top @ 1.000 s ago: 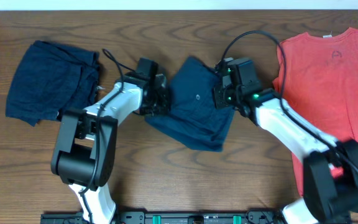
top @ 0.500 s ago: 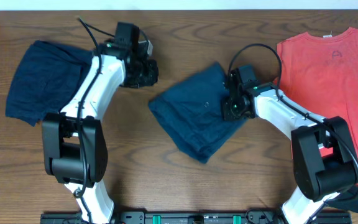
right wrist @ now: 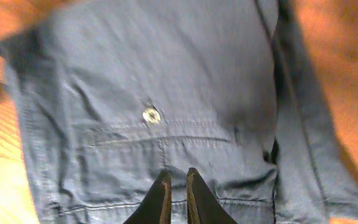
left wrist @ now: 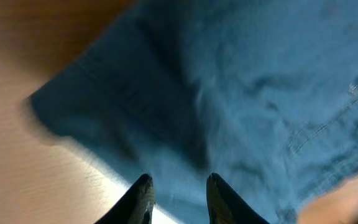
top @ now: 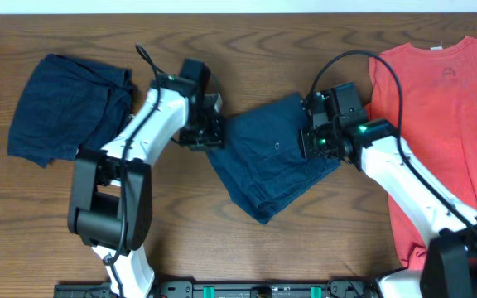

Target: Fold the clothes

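Folded navy shorts [top: 273, 161] lie at the table's middle, their button [top: 277, 146] facing up. My left gripper [top: 214, 134] is at the shorts' left edge; in the left wrist view it [left wrist: 178, 190] is open, fingers apart over the shorts' [left wrist: 229, 93] corner, nothing between them. My right gripper [top: 313, 142] is over the shorts' right side; in the right wrist view it [right wrist: 178, 186] is shut just above the cloth [right wrist: 135, 74], below the button [right wrist: 150, 115]. A second navy garment [top: 69, 108] lies crumpled at the left. A coral-red T-shirt [top: 445, 124] lies flat at the right.
The wooden table [top: 247, 240] runs to a pale wall along the far edge. The arm bases and a black rail [top: 247, 290] sit at the near edge. Cables loop above both wrists.
My left arm rose a little at the shorts' left edge. My right gripper shifted slightly right and up, and the shorts turned a little.
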### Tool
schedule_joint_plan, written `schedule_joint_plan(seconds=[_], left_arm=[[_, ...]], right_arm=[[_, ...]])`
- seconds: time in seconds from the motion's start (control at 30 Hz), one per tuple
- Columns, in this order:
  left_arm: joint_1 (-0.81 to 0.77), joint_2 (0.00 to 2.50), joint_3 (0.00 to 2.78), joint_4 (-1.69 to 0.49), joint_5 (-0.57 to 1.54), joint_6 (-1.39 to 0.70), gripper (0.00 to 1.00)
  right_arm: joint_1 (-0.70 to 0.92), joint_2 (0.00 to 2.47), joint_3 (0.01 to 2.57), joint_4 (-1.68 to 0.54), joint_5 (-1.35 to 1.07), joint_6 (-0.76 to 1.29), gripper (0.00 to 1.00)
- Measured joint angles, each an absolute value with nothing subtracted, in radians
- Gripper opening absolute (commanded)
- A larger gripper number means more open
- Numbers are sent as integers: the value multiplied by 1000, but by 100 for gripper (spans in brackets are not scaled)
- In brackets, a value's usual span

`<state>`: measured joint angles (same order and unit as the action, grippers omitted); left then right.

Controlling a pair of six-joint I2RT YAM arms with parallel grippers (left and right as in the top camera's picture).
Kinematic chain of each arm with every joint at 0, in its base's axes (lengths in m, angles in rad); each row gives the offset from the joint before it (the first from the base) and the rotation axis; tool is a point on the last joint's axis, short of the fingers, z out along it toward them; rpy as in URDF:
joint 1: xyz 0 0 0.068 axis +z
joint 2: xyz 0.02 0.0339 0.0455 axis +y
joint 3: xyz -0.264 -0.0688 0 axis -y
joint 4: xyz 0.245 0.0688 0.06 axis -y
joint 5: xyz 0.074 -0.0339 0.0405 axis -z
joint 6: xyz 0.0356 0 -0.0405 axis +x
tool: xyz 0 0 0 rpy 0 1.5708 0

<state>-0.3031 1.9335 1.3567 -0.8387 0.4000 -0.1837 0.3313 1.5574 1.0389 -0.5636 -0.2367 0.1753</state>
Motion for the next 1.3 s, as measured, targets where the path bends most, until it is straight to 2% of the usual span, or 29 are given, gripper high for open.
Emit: schedule_joint_plan(seconds=[0.13,0.37,0.47,0.6,0.67,0.7,0.8,0.87,0.97,1.03,1.3], left_arm=[[-335,1934,1237,-651,400,-205,9],[-313,1932,1206,-497,355,-207,6],[-274,1932,1233,-502,372,-206,17],[-226,1921,1297,-586,443,-207,49],[-209,1893,1320,-653,474,-211,58],[-203,1874,1327,-683,485,-207,70],[-185,1797,1338,-766,507,-196,84],[-179,1762,1344,-815,516,-184,90],[-177,1745,1345,-861,520,-181,92],[-177,1753,1332,-857,521,-178,98],[-178,1864,1187,-709,575,-256,98]], right_arm=[[331,1571,1039,-566,-237,175,4],[342,1657,1039,-570,-236,175,6],[354,1690,1039,-560,-237,175,7],[362,1729,1039,-560,-236,175,5],[363,1760,1039,-561,-231,177,4],[364,1777,1039,-562,-221,183,3],[362,1829,1039,-559,-191,210,1],[358,1838,1047,-559,-190,226,1],[352,1845,1052,-562,-201,240,1],[349,1846,1052,-562,-207,246,1],[349,1846,1052,-561,-208,254,1]])
